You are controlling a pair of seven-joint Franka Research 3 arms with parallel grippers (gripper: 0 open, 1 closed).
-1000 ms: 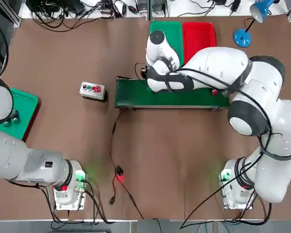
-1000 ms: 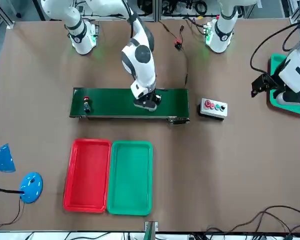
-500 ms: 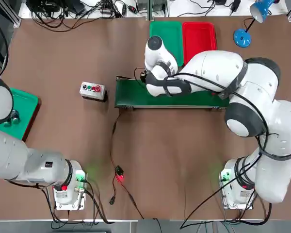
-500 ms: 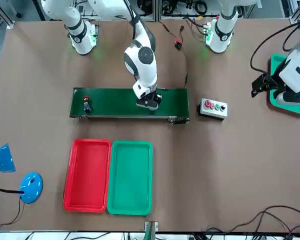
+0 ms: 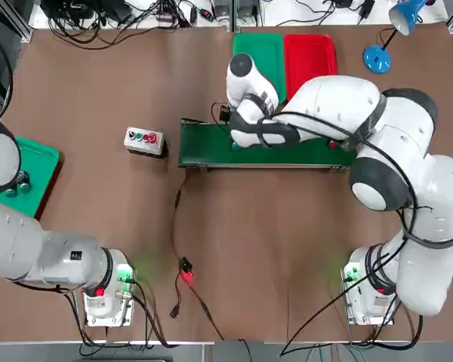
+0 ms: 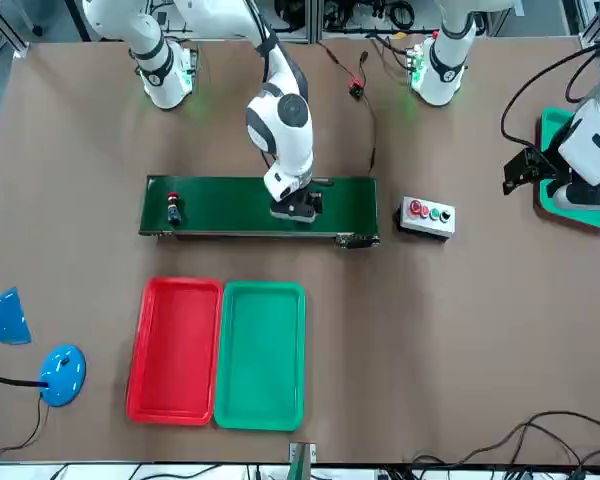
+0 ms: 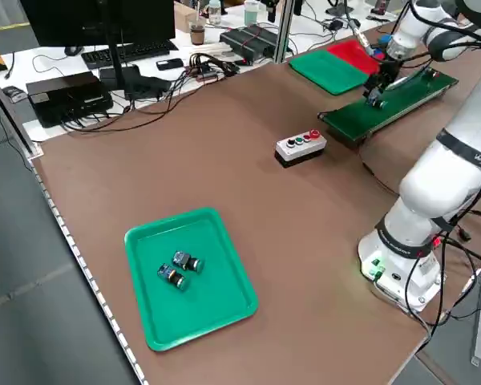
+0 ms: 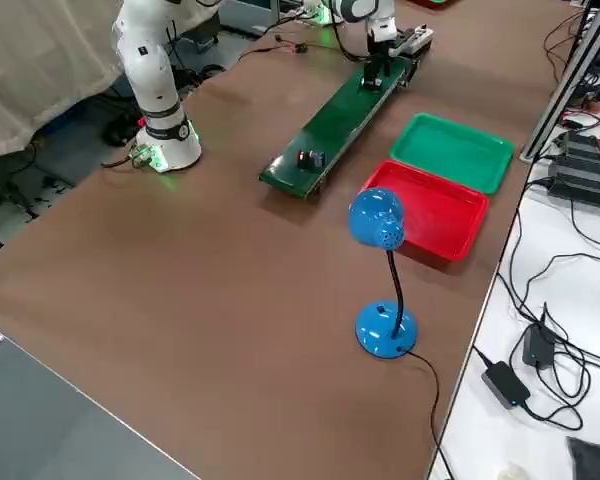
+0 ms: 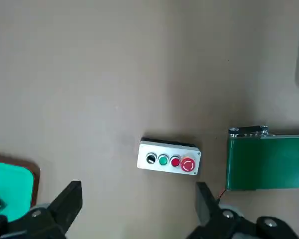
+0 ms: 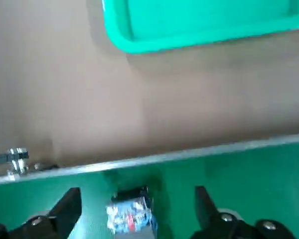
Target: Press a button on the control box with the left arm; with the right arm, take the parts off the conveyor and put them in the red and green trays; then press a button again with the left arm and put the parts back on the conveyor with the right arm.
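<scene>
My right gripper point(image 6: 295, 208) hangs open low over the green conveyor point(image 6: 220, 205), near its end toward the control box point(image 6: 426, 215). In the right wrist view a small blue, red and white part point(image 10: 131, 215) lies on the belt between the spread fingers point(image 10: 65, 209). Another part with a red cap point(image 6: 173, 208) rests at the belt's opposite end. The red tray point(image 6: 175, 350) and green tray point(image 6: 263, 355) sit side by side beyond the conveyor. My left gripper point(image 9: 137, 209) is open, held high and away from the control box point(image 9: 169, 158).
A second green tray point(image 7: 184, 277) holding two small parts point(image 7: 176, 269) lies under the left arm. A blue desk lamp point(image 6: 30, 350) stands past the red tray. A cable with a red light point(image 5: 185, 273) runs from the conveyor toward the robot's side.
The right gripper's fingers have spread apart over the belt, leaving the small part lying on it. The left arm has not moved.
</scene>
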